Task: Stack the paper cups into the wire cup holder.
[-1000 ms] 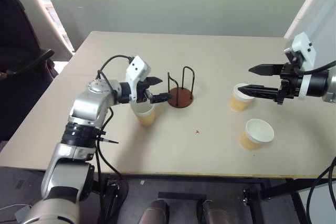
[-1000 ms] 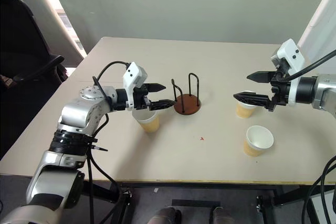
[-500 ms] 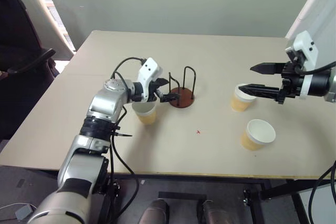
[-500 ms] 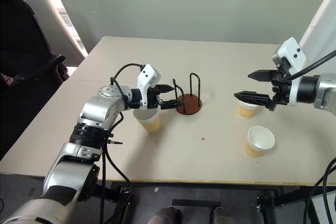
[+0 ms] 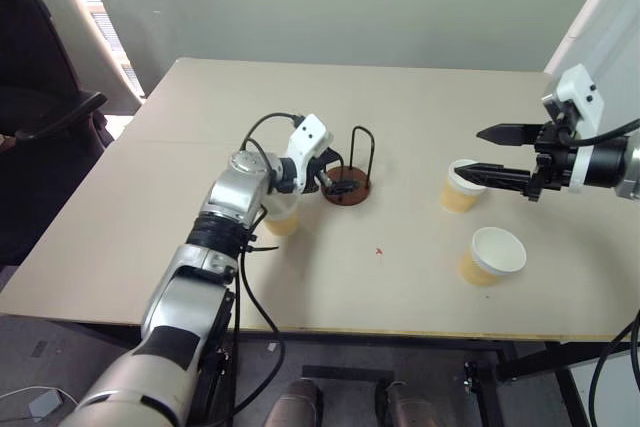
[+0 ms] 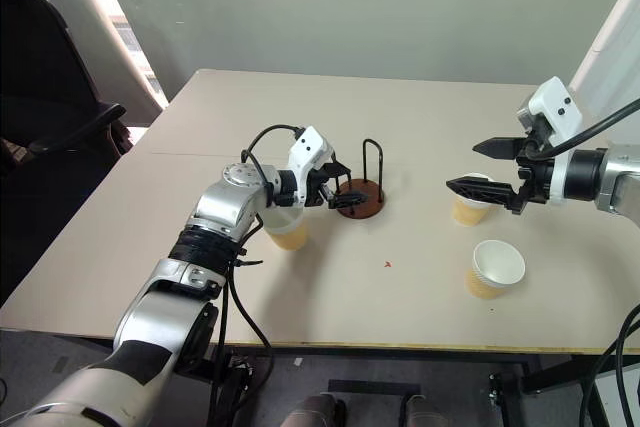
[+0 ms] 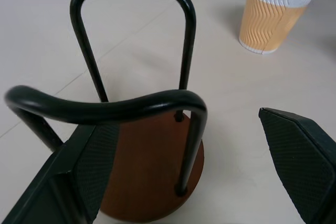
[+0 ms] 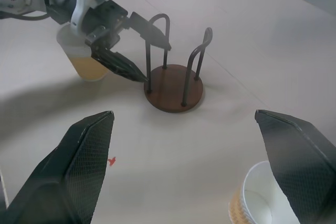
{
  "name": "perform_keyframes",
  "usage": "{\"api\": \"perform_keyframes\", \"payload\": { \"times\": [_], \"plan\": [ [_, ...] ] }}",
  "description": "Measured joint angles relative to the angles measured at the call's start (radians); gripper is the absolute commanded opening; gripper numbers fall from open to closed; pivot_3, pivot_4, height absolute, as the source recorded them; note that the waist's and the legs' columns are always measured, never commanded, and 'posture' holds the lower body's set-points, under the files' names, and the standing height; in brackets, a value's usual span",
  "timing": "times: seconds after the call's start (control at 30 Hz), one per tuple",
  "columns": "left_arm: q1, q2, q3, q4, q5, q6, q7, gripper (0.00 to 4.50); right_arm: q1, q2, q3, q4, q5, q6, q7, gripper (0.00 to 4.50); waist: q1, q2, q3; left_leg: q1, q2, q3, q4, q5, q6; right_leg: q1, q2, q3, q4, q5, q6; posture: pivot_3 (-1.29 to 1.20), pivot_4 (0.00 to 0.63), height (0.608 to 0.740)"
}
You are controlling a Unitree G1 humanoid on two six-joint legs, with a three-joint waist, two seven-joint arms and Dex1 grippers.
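Left eye view: left claw (image 5: 333, 178) spread wide at the wire cup holder (image 5: 346, 187), one finger against its near loop; right claw (image 5: 482, 151) released above a paper cup (image 5: 459, 187).

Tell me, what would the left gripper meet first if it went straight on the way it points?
Probably the wire cup holder: the open left gripper already has its nearer wire loop between its fingers.

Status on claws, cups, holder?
Both claws open, empty: left claw at wire holder, right claw over cup. Holder empty. Three cups on table.
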Motion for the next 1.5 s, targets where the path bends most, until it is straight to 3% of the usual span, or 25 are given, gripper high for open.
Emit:
{"api": "perform_keyframes", "payload": {
  "times": [0.03, 0.13, 0.3, 0.43, 0.47, 0.63, 0.87, 1.03, 1.23, 1.5],
  "plan": [
    [-0.005, -0.003, 0.0, 0.014, 0.005, -0.008, 0.004, 4.5, 0.004, 0.0, -0.001, -0.001, 0.002, 0.0, -0.001, 4.46, 0.0, 0.0, 0.0, 0.0, 0.0, 0.0, 0.0, 0.0, 0.0, 0.0, 0.0, 0.0, 0.0, 0.0, 0.0, 0.0, 0.15, 0.74],
    [-0.026, -0.007, 0.005, 0.053, 0.017, -0.041, 0.027, 3.6, 0.011, 0.001, -0.003, -0.004, 0.009, 0.0, -0.008, 4.5, 0.001, 0.0, 0.0, 0.0, 0.0, 0.0, 0.001, 0.0, 0.0, 0.0, 0.0, 0.0, 0.0, 0.0, 0.001, 0.0, 0.15, 0.74],
    [-0.049, -0.016, 0.026, 0.105, 0.022, -0.091, 0.07, 1.63, 0.025, 0.003, -0.006, -0.013, 0.015, -0.003, -0.019, 4.5, 0.001, 0.0, 0.0, 0.0, 0.0, 0.001, 0.001, 0.0, 0.001, 0.0, 0.0, 0.001, 0.0, 0.0, 0.002, 0.0, 0.15, 0.74],
    [-0.055, -0.031, 0.034, 0.117, 0.024, -0.108, 0.078, 0.22, 0.027, 0.011, -0.006, -0.015, 0.016, -0.009, -0.024, 4.5, 0.001, 0.0, 0.0, -0.001, -0.001, 0.001, 0.002, 0.0, 0.001, 0.0, 0.0, 0.001, 0.0, 0.001, 0.002, 0.0, 0.15, 0.74],
    [-0.056, -0.036, 0.038, 0.117, 0.02, -0.111, 0.076, 0.06, 0.029, 0.012, -0.006, -0.018, 0.016, -0.011, -0.025, 4.5, 0.001, 0.0, 0.0, -0.001, -0.001, 0.001, 0.002, 0.0, 0.001, 0.0, 0.0, 0.001, 0.0, 0.001, 0.002, 0.0, 0.15, 0.74],
    [-0.056, -0.036, 0.039, 0.091, 0.009, -0.104, 0.017, 0.06, 0.044, 0.011, -0.009, -0.031, 0.019, -0.014, -0.026, 4.5, 0.002, 0.0, 0.0, -0.001, -0.001, 0.001, 0.002, 0.0, 0.001, 0.0, 0.0, 0.001, -0.001, 0.0, 0.003, 0.0, 0.15, 0.74],
    [-0.015, -0.014, 0.016, -0.168, -0.028, -0.033, -0.108, 0.06, 0.118, -0.102, -0.097, -0.057, 0.056, 0.014, 0.016, 4.5, 0.007, 0.0, 0.0, -0.003, -0.003, 0.002, 0.005, -0.001, 0.003, 0.0, -0.002, 0.002, -0.001, -0.001, 0.006, 0.0, 0.15, 0.74],
    [0.11, 0.004, -0.043, -0.397, -0.069, 0.106, -0.163, 0.06, 0.186, -0.169, -0.183, -0.074, 0.096, 0.049, 0.059, 4.5, 0.007, 0.0, 0.0, -0.003, -0.005, 0.003, 0.006, -0.002, 0.003, 0.001, -0.004, 0.002, 0.0, -0.003, 0.007, 0.0, 0.15, 0.74],
    [0.199, 0.005, -0.066, -0.58, -0.127, 0.252, -0.157, 0.06, 0.206, -0.204, -0.224, -0.081, 0.116, 0.054, 0.071, 4.5, 0.007, 0.0, 0.0, -0.001, -0.007, 0.003, 0.007, -0.002, 0.004, 0.002, -0.006, 0.003, 0.0, -0.002, 0.008, 0.0, 0.15, 0.74],
    [0.275, 0.0, -0.094, -0.628, -0.14, 0.298, -0.099, 0.06, 0.215, -0.238, -0.224, -0.077, 0.121, 0.031, 0.094, 4.5, 0.006, 0.0, 0.0, 0.0, -0.007, 0.003, 0.007, -0.001, 0.009, 0.003, -0.006, 0.003, 0.0, -0.001, 0.009, 0.0, 0.15, 0.74]
  ]
}}
